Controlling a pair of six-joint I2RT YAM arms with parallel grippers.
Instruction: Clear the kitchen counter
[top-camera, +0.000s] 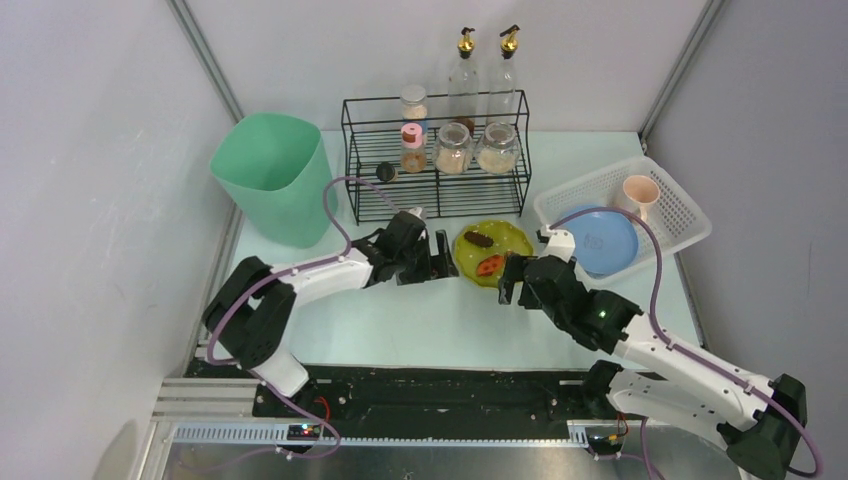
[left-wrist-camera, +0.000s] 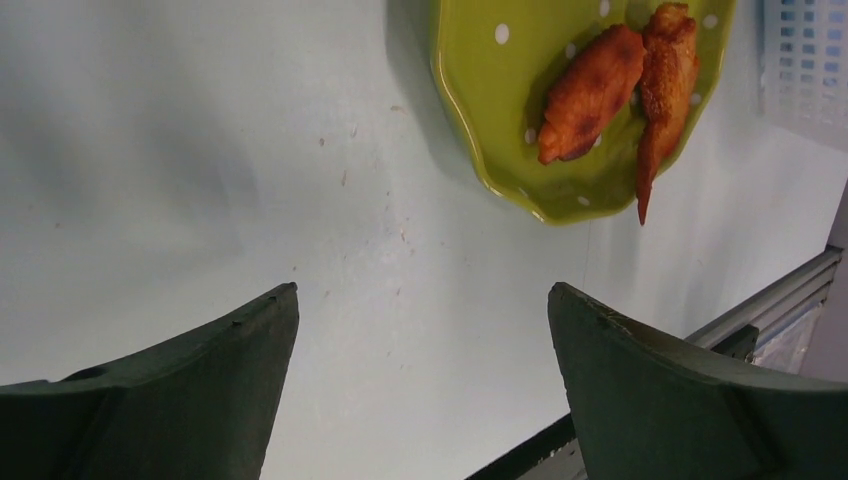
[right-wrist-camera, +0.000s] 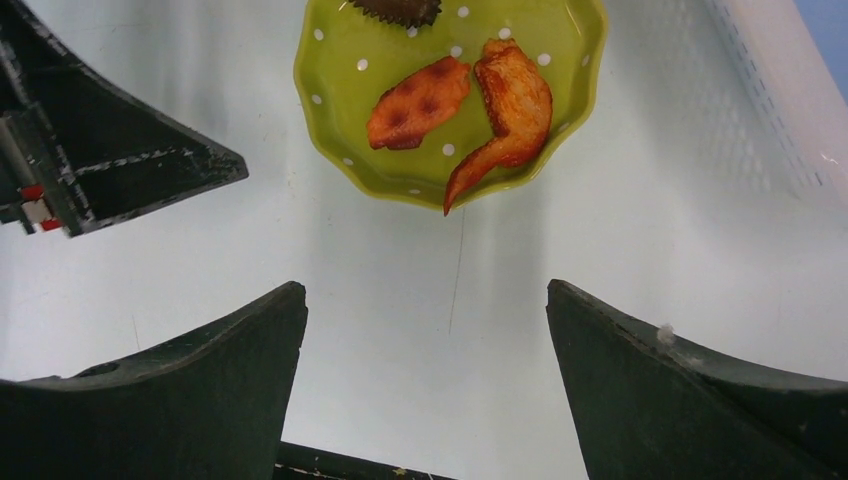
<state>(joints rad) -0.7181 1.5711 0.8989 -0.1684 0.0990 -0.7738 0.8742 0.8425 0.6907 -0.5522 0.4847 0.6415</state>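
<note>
The left jaws and right jaws gape wide and empty at nine and five o'clock of the green plate (top-camera: 515, 240). If both close in together, they could collide or spill the overhanging chicken wing (right-wrist-camera: 515, 105) onto the worktop (top-camera: 420, 320).

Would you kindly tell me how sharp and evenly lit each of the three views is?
Top external: evenly lit and sharp, no glare on the kitchen counter. Left wrist: green plate in focus, soft shadow at its left edge, left fingers dark. Right wrist: plate crisp, faint shadow bands below it, right fingers dark too.
</note>
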